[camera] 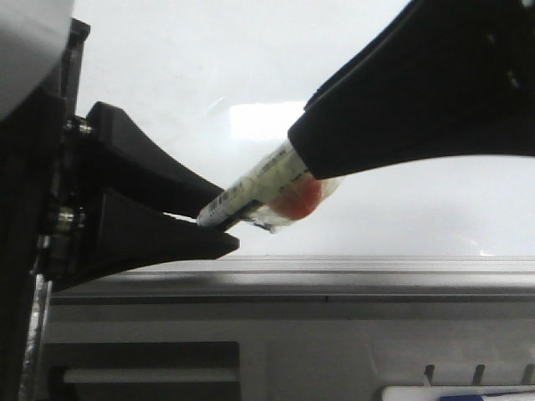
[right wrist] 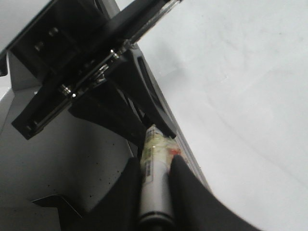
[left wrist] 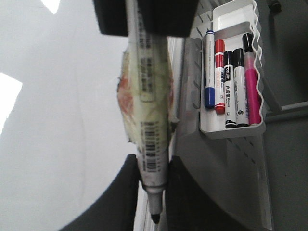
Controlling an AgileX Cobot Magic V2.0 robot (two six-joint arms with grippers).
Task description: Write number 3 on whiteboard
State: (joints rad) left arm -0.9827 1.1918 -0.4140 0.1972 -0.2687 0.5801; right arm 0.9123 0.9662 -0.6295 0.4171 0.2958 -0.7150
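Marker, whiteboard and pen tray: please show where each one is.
marker [left wrist: 150,130], left wrist view, on its labelled barrel.
whiteboard [camera: 167,75], front view, on its bare white surface.
pen tray [left wrist: 232,132], left wrist view, on its lower white wall.

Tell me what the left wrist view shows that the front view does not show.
Only the left wrist view: the red and black spare markers in the white tray, and the held marker's bare tip. Only the front view: the grey bottom rail seen level, and both grippers from the side. Both: the marker held between left gripper and right gripper, jaws closed on it, before the whiteboard.
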